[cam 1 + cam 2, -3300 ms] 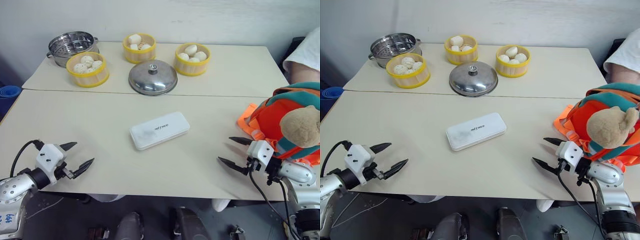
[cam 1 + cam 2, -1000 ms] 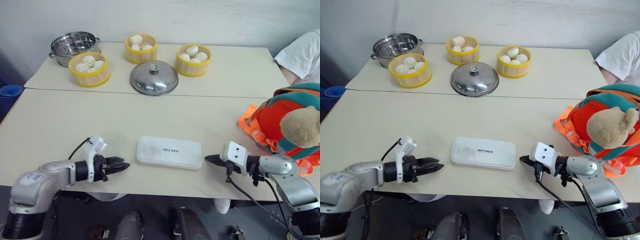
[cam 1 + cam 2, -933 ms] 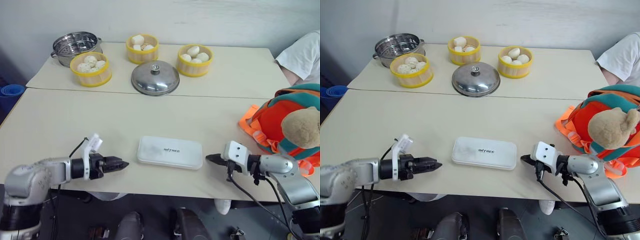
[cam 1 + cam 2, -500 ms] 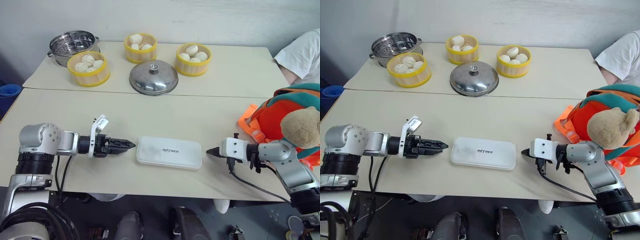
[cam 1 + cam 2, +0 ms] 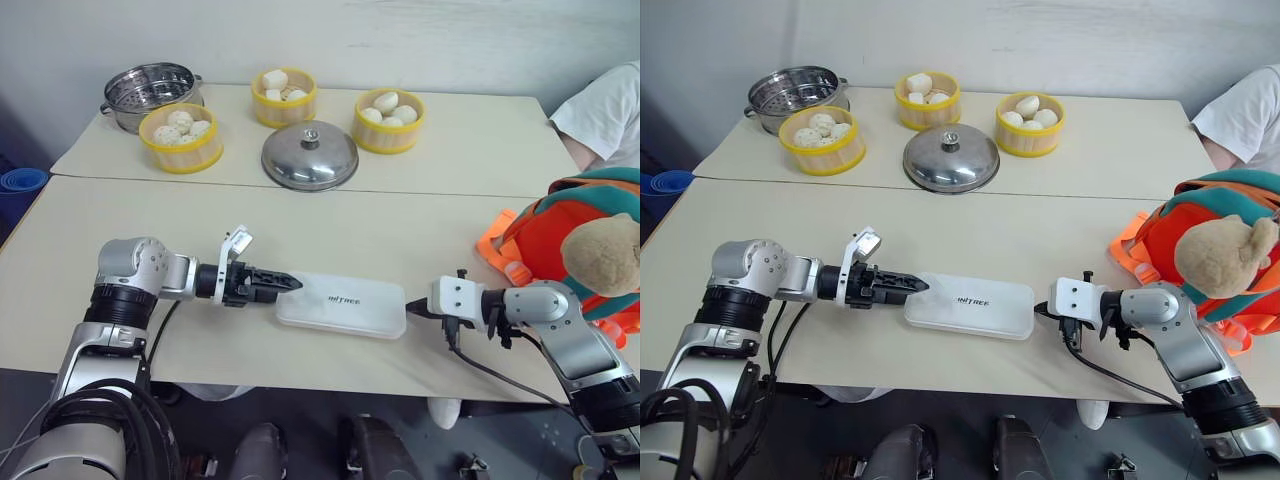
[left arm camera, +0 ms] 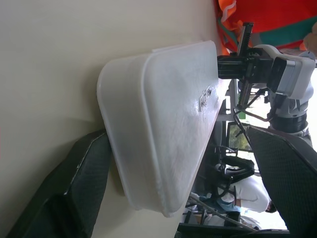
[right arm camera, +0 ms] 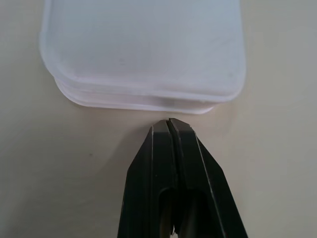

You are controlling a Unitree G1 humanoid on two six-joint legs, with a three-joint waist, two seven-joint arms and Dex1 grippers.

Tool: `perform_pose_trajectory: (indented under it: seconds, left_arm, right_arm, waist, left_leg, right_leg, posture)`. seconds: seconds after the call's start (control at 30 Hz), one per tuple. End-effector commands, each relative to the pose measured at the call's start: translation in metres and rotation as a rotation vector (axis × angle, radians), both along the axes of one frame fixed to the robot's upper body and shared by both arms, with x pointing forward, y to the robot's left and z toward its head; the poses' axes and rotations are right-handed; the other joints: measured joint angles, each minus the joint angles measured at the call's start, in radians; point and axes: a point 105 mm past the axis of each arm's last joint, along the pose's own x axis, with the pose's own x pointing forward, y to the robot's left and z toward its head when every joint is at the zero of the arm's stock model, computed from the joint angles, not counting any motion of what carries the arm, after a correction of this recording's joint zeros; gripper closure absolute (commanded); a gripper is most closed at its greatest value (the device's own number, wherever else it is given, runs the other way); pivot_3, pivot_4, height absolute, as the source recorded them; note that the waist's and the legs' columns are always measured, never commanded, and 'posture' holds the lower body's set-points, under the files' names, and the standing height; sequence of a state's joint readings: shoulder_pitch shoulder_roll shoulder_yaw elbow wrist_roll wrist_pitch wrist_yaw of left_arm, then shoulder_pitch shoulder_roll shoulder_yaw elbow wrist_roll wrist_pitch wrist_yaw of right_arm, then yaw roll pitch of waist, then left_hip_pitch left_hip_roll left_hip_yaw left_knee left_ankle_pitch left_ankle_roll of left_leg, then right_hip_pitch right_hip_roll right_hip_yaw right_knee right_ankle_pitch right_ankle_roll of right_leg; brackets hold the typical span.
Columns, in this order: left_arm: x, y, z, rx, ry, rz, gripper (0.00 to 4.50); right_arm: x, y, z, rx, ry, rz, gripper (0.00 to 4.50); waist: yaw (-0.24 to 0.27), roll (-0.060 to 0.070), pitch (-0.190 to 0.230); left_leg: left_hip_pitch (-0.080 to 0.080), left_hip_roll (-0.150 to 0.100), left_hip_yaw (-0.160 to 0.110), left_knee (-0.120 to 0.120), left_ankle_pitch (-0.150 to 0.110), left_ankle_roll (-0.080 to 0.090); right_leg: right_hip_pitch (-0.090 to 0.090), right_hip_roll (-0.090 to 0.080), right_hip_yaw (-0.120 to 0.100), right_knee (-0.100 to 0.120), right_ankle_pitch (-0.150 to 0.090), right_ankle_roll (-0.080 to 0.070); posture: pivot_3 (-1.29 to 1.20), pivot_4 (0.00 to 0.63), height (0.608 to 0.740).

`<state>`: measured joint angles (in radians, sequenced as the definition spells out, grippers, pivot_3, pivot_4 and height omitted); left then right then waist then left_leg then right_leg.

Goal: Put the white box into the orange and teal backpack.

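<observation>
White box [image 5: 342,304] lies flat near the front edge of the table [image 5: 450,240], between the two grippers, well apart from the orange and teal backpack [image 5: 570,240] at the table's right end. Compared with half a second ago, the left gripper [image 5: 284,284] has moved in to the box's left end, and its black fingers now stand spread on either side of that end without closing on it. The right gripper [image 5: 413,307], fingers pressed together and holding nothing, stays with its tip just beside the box's right end.
</observation>
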<state>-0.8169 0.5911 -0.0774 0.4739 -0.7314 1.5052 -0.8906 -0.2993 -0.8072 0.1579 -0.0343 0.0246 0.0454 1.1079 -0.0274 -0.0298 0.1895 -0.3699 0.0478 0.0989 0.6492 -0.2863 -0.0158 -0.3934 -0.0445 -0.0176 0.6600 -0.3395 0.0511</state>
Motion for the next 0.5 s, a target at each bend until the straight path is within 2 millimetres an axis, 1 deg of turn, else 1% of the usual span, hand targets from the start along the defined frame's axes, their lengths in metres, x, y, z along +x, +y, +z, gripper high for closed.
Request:
perform_pose_trajectory:
  seconds: [0.03, 0.2, 0.3, 0.37, 0.5]
  left_arm:
    - [-0.004, -0.012, -0.003, -0.021, 0.041, -0.039, 0.01]
    - [-0.002, -0.025, 0.008, -0.099, 0.036, -0.049, 0.01]
    - [-0.002, -0.030, 0.013, -0.131, 0.041, -0.045, 0.62]
    - [-0.005, -0.032, 0.017, -0.154, 0.038, -0.058, 1.19]
    - [-0.012, -0.031, 0.024, -0.158, -0.039, -0.086, 2.39]
  right_arm:
    - [-0.001, 0.013, -0.007, 0.012, 0.016, 0.020, 4.50]
    - [0.005, 0.025, -0.005, 0.036, -0.002, 0.018, 4.50]
    - [0.007, 0.029, -0.003, 0.053, -0.007, 0.015, 4.50]
    - [0.007, 0.031, -0.002, 0.069, -0.009, 0.014, 4.50]
    - [0.006, 0.030, 0.001, 0.100, -0.016, 0.004, 4.50]
  waist:
    - [0.000, 0.000, 0.000]
    - [-0.002, -0.001, 0.000]
    - [-0.005, -0.001, 0.000]
    - [-0.005, -0.001, 0.000]
    - [-0.005, -0.001, 0.000]
  left_leg:
    - [0.000, 0.000, 0.000, 0.000, 0.000, 0.000]
    - [0.000, 0.000, 0.000, 0.000, 0.000, 0.000]
    - [-0.001, 0.000, 0.000, 0.000, 0.000, 0.000]
    - [-0.001, 0.001, 0.000, 0.000, 0.000, -0.001]
    - [-0.001, 0.001, 0.000, 0.000, 0.000, -0.001]
  right_leg:
    - [0.000, 0.000, 0.000, 0.000, 0.000, 0.000]
    - [0.000, 0.000, 0.000, 0.000, 0.000, 0.000]
    - [-0.001, 0.000, 0.000, 0.001, 0.000, 0.000]
    - [-0.001, 0.001, 0.000, 0.001, 0.000, 0.000]
    - [-0.001, 0.001, 0.000, 0.001, 0.000, 0.000]
  posture:
    - [0.00, 0.150, 0.740]
    - [0.00, 0.150, 0.740]
    - [0.00, 0.150, 0.740]
    - [0.00, 0.150, 0.740]
    - [0.00, 0.150, 0.740]
